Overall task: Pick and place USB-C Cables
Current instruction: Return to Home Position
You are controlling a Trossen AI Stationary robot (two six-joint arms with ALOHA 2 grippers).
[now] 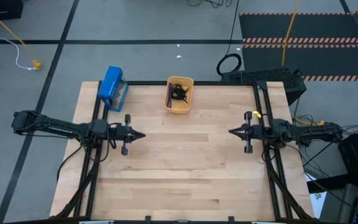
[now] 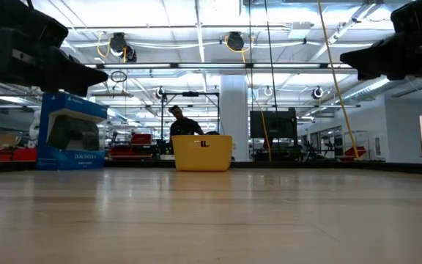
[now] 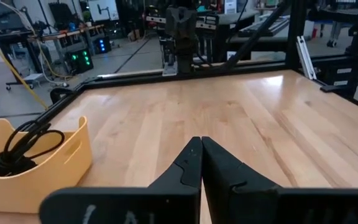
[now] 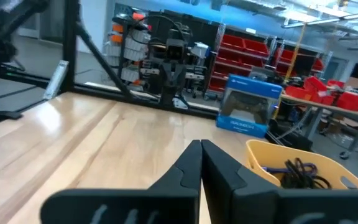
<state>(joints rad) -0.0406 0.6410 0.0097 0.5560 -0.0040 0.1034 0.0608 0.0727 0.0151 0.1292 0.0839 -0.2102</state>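
USB-C cables [image 1: 178,93] sit bundled in the yellow bin [image 1: 179,110] at the worktop's [image 1: 185,174] far centre, while the left arm [image 1: 61,129] and right arm [image 1: 306,132] hover well apart, jaws pinched together and empty; springy loops near the rim may yet uncoil and spill.

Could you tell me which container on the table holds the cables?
The open yellow bin, with dark cables inside; the blue box shows none.

Black, violet cables [image 1: 179,93] inside yellow bin [image 1: 180,110]
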